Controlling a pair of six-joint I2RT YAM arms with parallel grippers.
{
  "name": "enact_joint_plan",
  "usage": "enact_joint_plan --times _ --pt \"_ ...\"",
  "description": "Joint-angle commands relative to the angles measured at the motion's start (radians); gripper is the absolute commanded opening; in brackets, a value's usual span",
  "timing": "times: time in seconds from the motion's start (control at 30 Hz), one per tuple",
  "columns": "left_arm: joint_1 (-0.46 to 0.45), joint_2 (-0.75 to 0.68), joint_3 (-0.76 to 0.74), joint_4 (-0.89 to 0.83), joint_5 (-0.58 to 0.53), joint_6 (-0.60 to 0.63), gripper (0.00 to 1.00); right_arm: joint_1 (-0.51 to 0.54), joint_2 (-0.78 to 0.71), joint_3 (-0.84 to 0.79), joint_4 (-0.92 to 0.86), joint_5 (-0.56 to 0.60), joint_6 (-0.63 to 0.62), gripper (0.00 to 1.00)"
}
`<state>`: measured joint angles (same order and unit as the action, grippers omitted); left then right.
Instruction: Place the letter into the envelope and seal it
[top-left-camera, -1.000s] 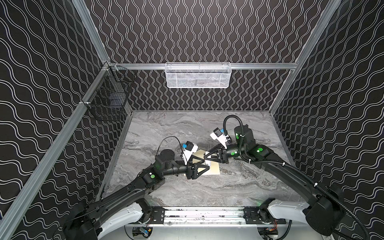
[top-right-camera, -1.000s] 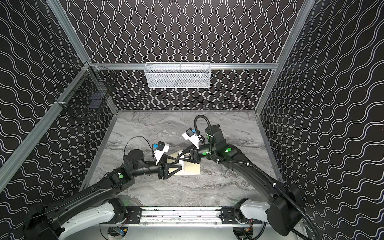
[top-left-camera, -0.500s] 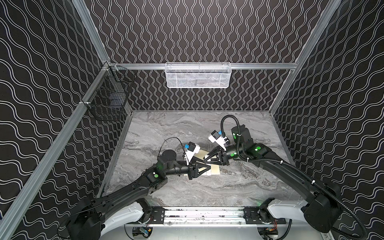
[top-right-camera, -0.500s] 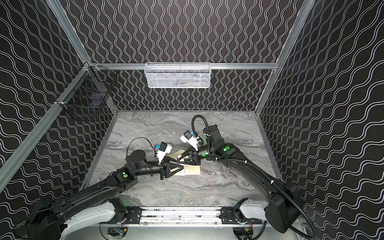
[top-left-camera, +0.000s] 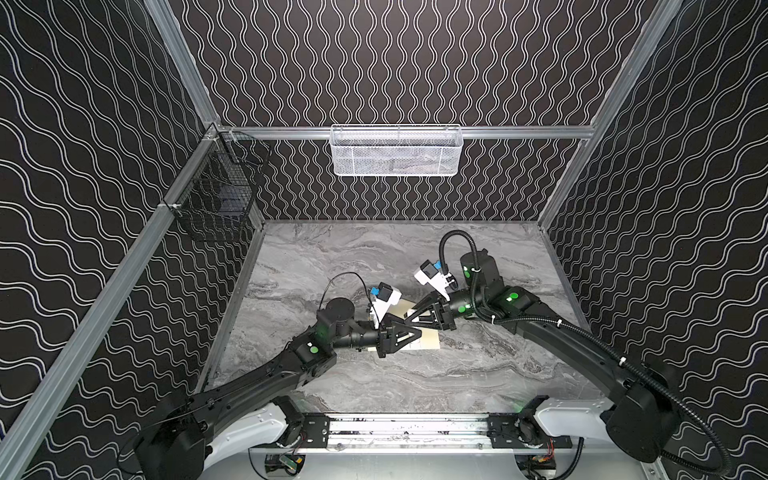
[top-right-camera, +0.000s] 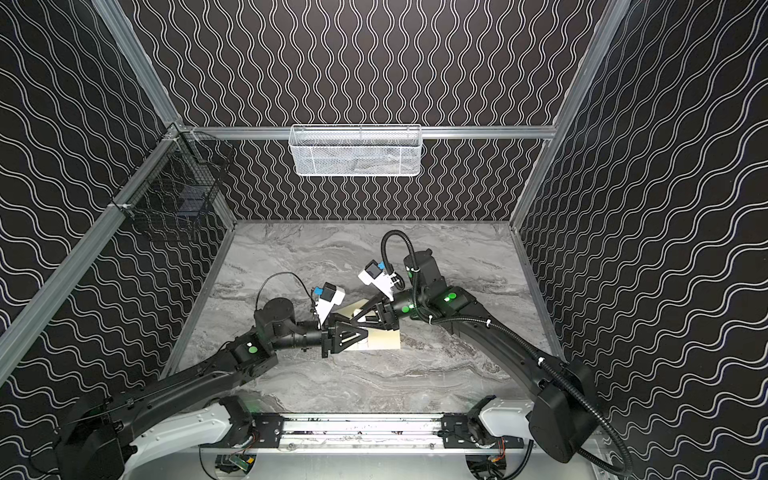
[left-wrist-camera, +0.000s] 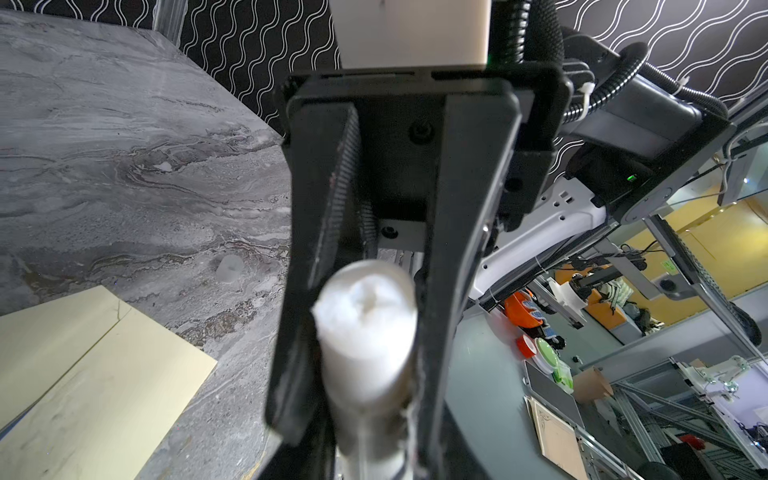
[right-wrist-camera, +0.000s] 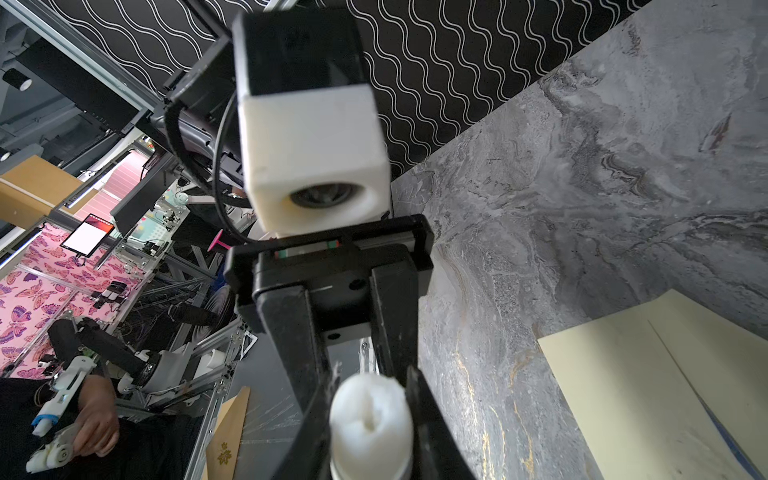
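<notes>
- Jaws of left gripper (top-left-camera: 417, 332) narrow, pressed on both sides of white stick (left-wrist-camera: 365, 328); grip looks shallow, so stick may tilt or drop if pulled.
- Right gripper (top-left-camera: 409, 318) clamps same stick from opposite end; a pull or release out of step would twist it loose.
- Envelope (left-wrist-camera: 83, 374) flat on table (top-left-camera: 332, 257) below both; falling stick could smear or shove it.
- Letter (right-wrist-camera: 725, 424): only thin blue edge at envelope fold, probably tucked in.
- Cap (left-wrist-camera: 229, 268) lies beyond envelope, apart.
- Change: a second ago left jaws stood wide, short of stick; now in and closed.
</notes>
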<state>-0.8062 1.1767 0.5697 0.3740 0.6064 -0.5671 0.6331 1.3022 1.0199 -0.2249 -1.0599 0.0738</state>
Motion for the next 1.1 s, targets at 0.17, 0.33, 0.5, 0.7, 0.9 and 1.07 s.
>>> enact_joint_plan --times 0.17,0.33,0.5,0.7,0.9,1.07 --pt "-0.001 -0.008 0.012 0.006 -0.08 -0.006 0.16 0.006 0.014 0.032 -0.049 -0.018 -0.02 0.26" --pt "0.001 -0.03 -0.001 -0.019 -0.197 -0.089 0.12 0.002 -0.079 0.008 -0.055 0.236 -0.031 0.67" --pt "0.002 -0.033 -0.012 0.046 -0.275 -0.157 0.08 -0.002 -0.245 -0.114 0.112 0.45 -0.105 0.75" --pt "0.005 0.033 0.039 0.121 -0.318 -0.247 0.02 0.005 -0.461 -0.378 0.492 0.54 -0.304 0.7" --pt "0.024 0.099 0.081 0.152 -0.338 -0.277 0.0 0.03 -0.544 -0.513 0.657 0.669 -0.443 0.66" --pt "0.068 0.165 0.077 0.33 -0.274 -0.383 0.0 0.081 -0.594 -0.631 0.803 0.775 -0.506 0.67"
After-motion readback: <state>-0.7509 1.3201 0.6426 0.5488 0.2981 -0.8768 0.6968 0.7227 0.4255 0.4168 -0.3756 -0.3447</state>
